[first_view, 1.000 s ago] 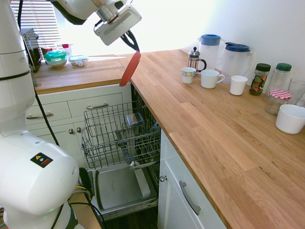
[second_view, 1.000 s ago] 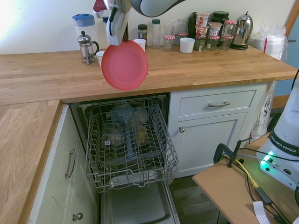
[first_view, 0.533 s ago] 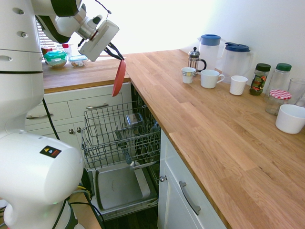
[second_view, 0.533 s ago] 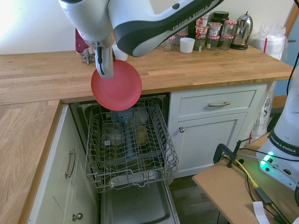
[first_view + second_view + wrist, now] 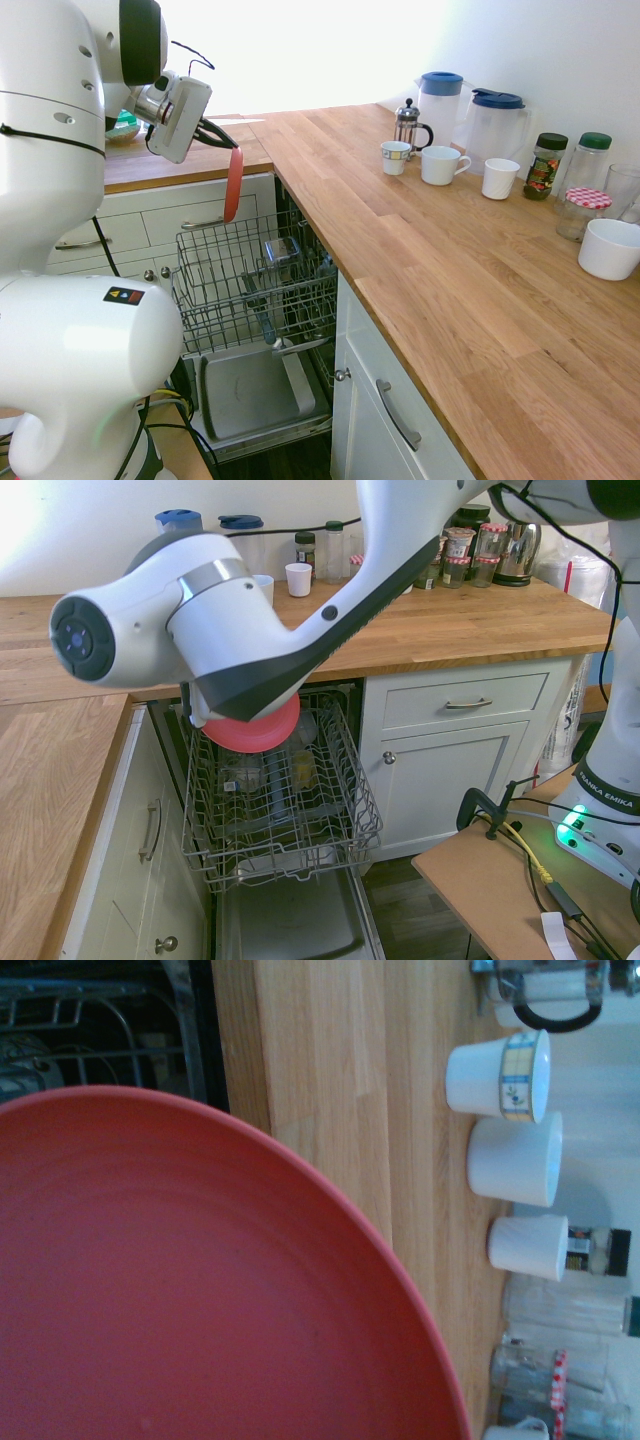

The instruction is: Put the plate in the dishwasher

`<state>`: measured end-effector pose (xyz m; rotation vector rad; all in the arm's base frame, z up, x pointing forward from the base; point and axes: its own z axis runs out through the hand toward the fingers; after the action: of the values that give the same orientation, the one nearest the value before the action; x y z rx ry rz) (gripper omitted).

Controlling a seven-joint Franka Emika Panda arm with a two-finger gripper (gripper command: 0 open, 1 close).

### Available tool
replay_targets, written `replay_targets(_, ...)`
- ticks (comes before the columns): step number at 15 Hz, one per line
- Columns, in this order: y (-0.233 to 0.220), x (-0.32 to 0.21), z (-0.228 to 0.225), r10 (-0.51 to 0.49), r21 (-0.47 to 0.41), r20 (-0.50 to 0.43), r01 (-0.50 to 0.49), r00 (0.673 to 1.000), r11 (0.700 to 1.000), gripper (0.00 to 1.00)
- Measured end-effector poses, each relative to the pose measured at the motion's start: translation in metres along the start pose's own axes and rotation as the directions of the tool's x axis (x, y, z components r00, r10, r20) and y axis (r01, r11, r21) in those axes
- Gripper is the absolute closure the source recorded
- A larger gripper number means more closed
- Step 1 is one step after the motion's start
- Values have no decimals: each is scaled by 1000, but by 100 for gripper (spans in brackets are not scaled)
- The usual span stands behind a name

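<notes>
First exterior view, claw (image 5: 222, 143) clamped on plate (image 5: 233, 186) rim, plate hanging edge-on, upright, above dishwasher (image 5: 255, 290) rack

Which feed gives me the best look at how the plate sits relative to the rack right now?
The first exterior view: the plate hangs edge-on from the tool, above the dishwasher rack, with no clear gap. The second exterior view shows only its lower part under the arm. The wrist view is about half filled by its face.
</notes>
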<state>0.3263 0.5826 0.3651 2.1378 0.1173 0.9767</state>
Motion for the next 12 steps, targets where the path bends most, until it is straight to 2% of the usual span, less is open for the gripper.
replay_targets(2,-8,-7,-6,32,-52,-21,-33,999,998,100)
replay_targets(5,-18,-7,-5,65,-74,-44,-68,997,995,100)
replay_targets(8,-24,-4,-1,62,-83,-72,-68,996,994,100)
replay_targets(12,-56,-25,17,35,-105,-119,-48,992,993,100)
